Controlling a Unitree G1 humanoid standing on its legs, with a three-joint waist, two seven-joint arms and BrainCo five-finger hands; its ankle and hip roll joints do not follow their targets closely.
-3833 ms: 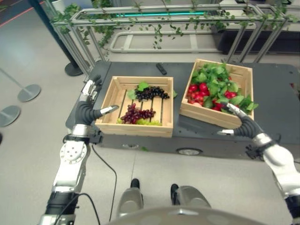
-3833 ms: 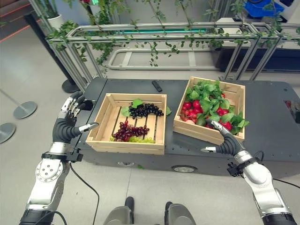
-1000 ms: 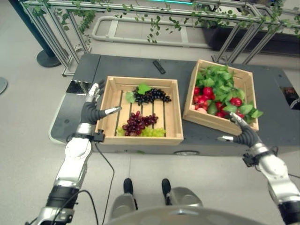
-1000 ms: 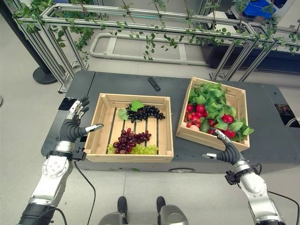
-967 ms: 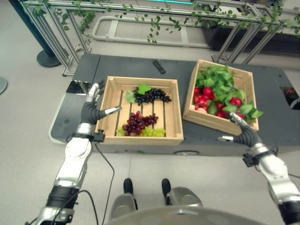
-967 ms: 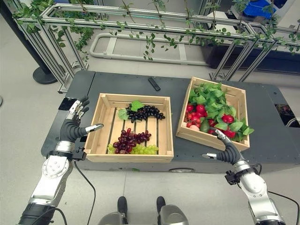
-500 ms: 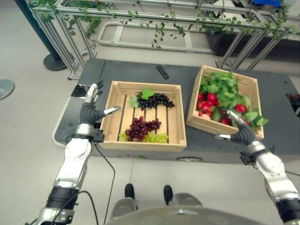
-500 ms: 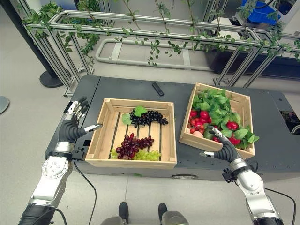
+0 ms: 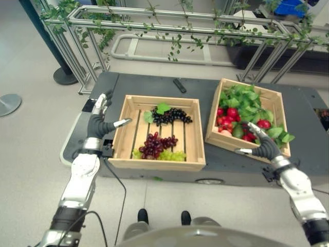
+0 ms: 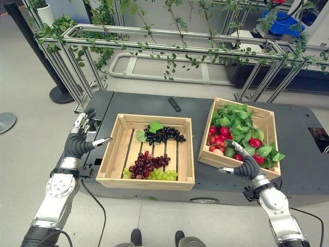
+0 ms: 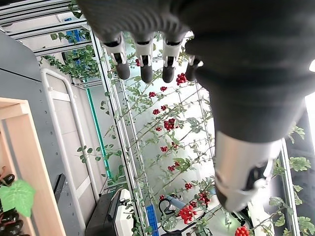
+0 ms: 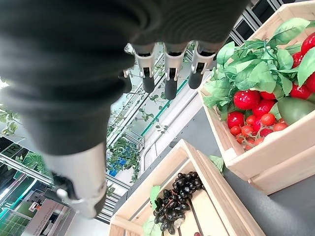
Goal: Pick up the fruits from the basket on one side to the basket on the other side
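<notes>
Two wooden crates sit on a dark platform. The left crate (image 9: 196,135) holds black grapes (image 9: 172,115), red grapes (image 9: 157,144) and green grapes (image 9: 171,155). The right crate (image 9: 220,143) holds red fruits (image 9: 227,113), a green fruit (image 9: 237,131) and leafy greens (image 9: 245,98). My left hand (image 9: 98,123) hovers open beside the left crate's left wall, holding nothing. My right hand (image 9: 259,145) is open at the right crate's front right corner, fingers (image 10: 239,150) over its rim, with nothing in it.
A small black remote (image 9: 179,85) lies on the dark platform (image 9: 303,113) behind the crates. A metal rail frame with vines (image 9: 169,20) stands at the back. Stanchion bases (image 9: 64,78) rest on the floor at the left.
The camera has tilted, so the whole scene sits lower in view. My right hand has edged closer over the right crate's front corner. The left hand keeps its pose by the left crate.
</notes>
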